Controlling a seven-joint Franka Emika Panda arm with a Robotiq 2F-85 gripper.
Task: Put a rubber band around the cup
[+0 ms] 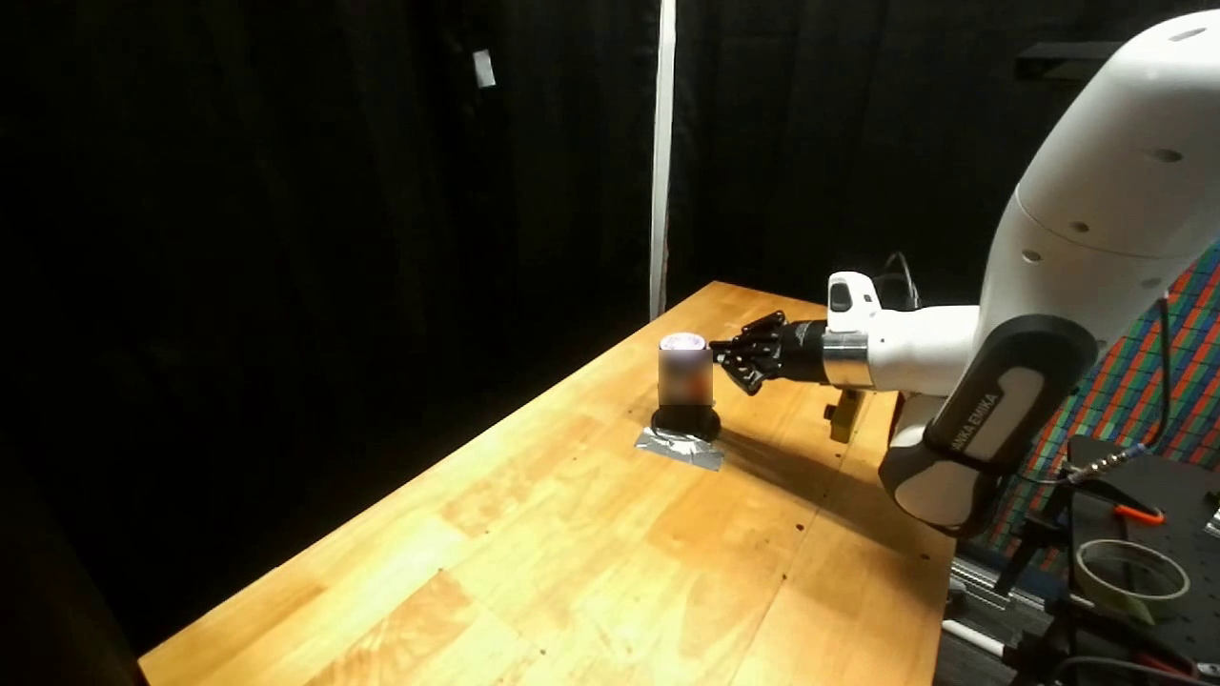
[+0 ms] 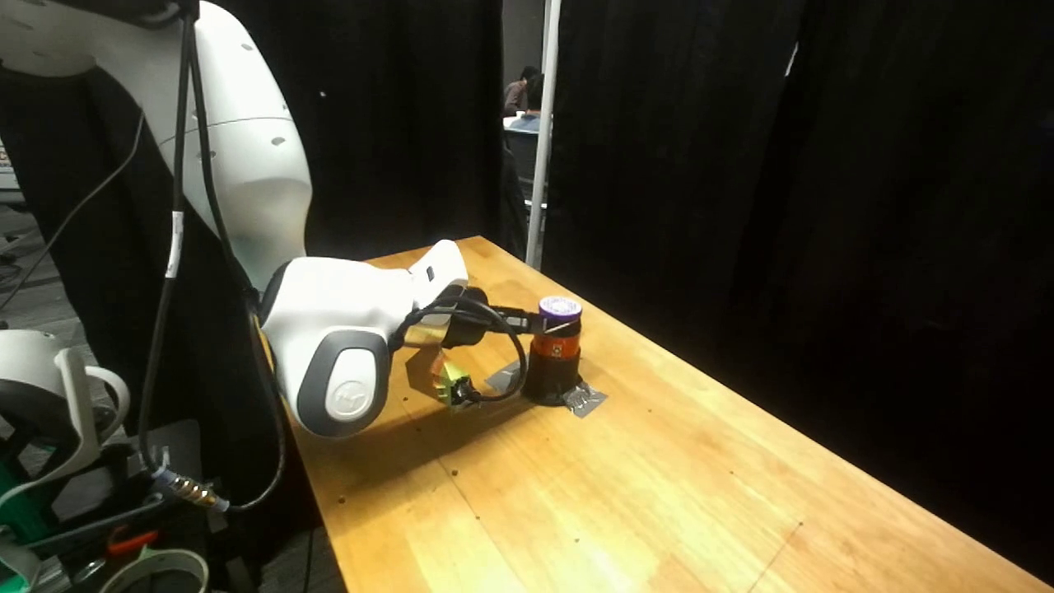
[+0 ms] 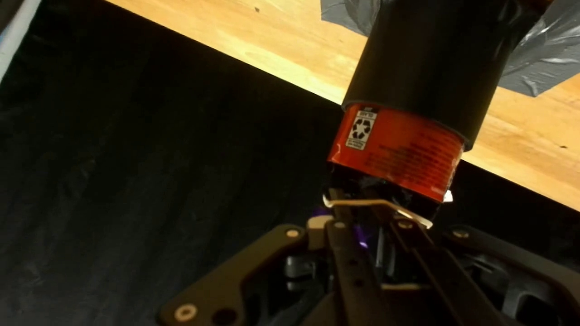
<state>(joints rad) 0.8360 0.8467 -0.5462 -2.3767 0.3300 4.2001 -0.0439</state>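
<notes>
Looping underway, apparently! Rubber band [image 3: 358,203] strung across cup [image 3: 394,149], near side; gripper [image 3: 362,212] clenched on it; full encircling needed next.

Orange-red, black, purple: our cup [image 2: 554,350]
We see a black base [image 2: 548,379], orange-red label [image 2: 557,347] and white-patterned purple lid [image 2: 560,309]; the rubber band [image 3: 362,202] is tan, the gripper [image 1: 717,353] black, the tape [image 2: 585,399] silver, the table [image 2: 626,486] patchy honey-brown.
</notes>
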